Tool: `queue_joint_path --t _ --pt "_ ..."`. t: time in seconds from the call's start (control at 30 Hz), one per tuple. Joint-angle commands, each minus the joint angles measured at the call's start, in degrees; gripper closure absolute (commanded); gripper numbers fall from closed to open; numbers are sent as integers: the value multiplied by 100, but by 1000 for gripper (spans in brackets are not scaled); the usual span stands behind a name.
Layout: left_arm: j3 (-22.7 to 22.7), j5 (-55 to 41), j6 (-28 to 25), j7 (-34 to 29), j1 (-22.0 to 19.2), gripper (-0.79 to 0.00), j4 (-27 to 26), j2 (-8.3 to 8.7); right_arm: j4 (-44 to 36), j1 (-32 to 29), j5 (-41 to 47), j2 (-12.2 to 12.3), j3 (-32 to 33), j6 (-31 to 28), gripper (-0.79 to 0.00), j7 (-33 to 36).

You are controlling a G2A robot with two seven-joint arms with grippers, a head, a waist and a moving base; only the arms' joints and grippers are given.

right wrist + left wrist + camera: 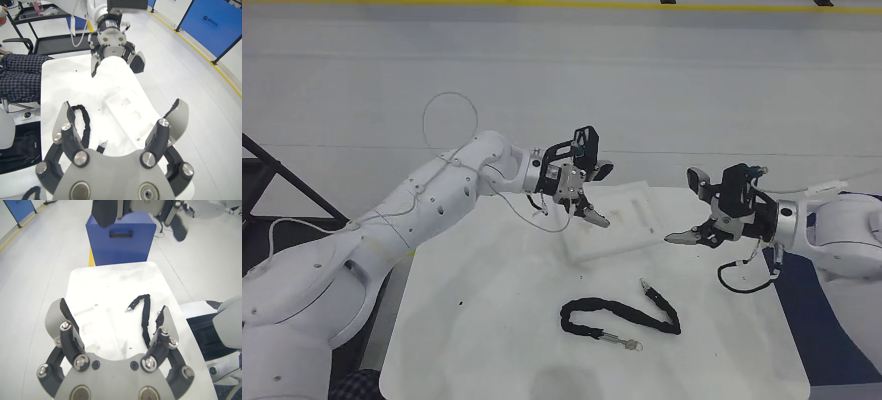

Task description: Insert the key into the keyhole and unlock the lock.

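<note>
Left gripper: two grey metal fingers with curved backs and black ribbed pads stood wide apart and held nothing. It hung above the middle of the table's far edge.

Right gripper: it had the same build, smooth grey shells on black links with round silver bolts. Its fingers were spread wide and held nothing. It hung over the far right edge of the table, facing the left gripper.

Chain lock: a long chain in a black fabric sleeve with a wrinkled texture lay bent in a loose loop on the table. It was between the two grippers, nearer to the robot, and touched neither.

Metal pin: a short, shiny cylinder stuck out from one end of the sleeve.

Key: a thin silvery piece with a ring-shaped head lay at the other end of the chain. I could not tell if it sat in the keyhole.

Tray: it was white and moulded, with rectangular pockets, and lay beyond the chain.

Table: its top was white and smooth, with rounded corners.
</note>
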Motion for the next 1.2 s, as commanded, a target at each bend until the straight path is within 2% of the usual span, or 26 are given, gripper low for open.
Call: queue_joint_path --t 0.0,0.1,0.27,0.47,1.17 --pt "0 -337 0 -135 -147 -785 -13 60 253 387 123 -26 -180 -99 -785 136" --pt "0 -794 0 -422 -307 -785 52 72 601 893 346 -65 -419 -225 -785 335" --pt "0 -1391 0 -813 -510 -785 322 -20 1196 1724 761 -137 -820 -463 -785 670" --pt "-3 -1599 0 -981 -663 -785 559 -51 1789 2564 1296 -252 -1354 -522 -785 929" --pt "-4 -1608 0 -986 -669 -785 567 -50 1789 2564 1295 -252 -1353 -522 -784 929"
